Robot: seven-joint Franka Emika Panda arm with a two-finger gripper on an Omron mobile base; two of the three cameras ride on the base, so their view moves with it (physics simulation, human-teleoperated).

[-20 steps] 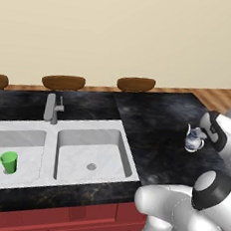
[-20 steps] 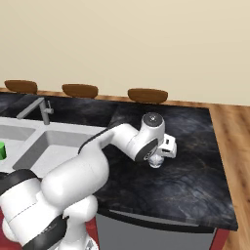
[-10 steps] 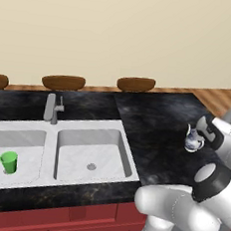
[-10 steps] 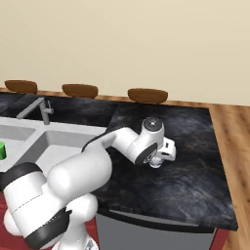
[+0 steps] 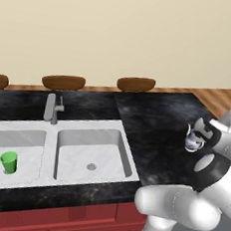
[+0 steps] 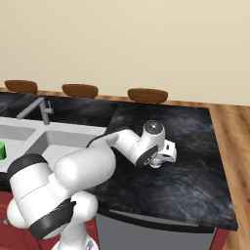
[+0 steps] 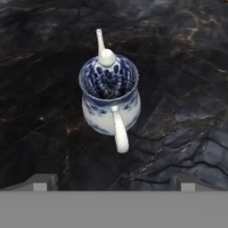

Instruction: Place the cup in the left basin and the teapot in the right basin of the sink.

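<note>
Where the black stone counter (image 5: 152, 116) runs from the sink toward the wooden floor (image 6: 239, 146), its polished surface carries grey and brown veining. The sink (image 5: 51, 126) is a white marble-look double-bowl unit set flush into that counter, with a grey metal faucet (image 5: 52, 107) upright at its back rim. The left basin (image 5: 30, 139) holds the cup (image 5: 8, 162), a bright green tapered tumbler standing upright, mouth up, on the basin floor. The right basin (image 5: 109, 147) is rectangular with a round drain (image 5: 91, 166) in its floor. Three brown rounded stool tops (image 5: 63, 82) line the far edge of the counter.

The teapot (image 7: 110, 98) stands upright on the bare counter, well to the right of the sink, long axis vertical. It is a rounded white pot with a dark blue pattern and a lid with a white knob. In the hand view its white handle (image 7: 119, 132) points toward the bottom of the picture and its thin spout (image 7: 100, 40) toward the top.

The gripper (image 7: 111, 180) hangs above the teapot, fingers (image 7: 42, 181) spread wide apart at the two bottom corners of the hand view, touching nothing. In the left base view the gripper (image 5: 199, 138) appears just beside the teapot (image 5: 191, 143), though contact there cannot be judged.
</note>
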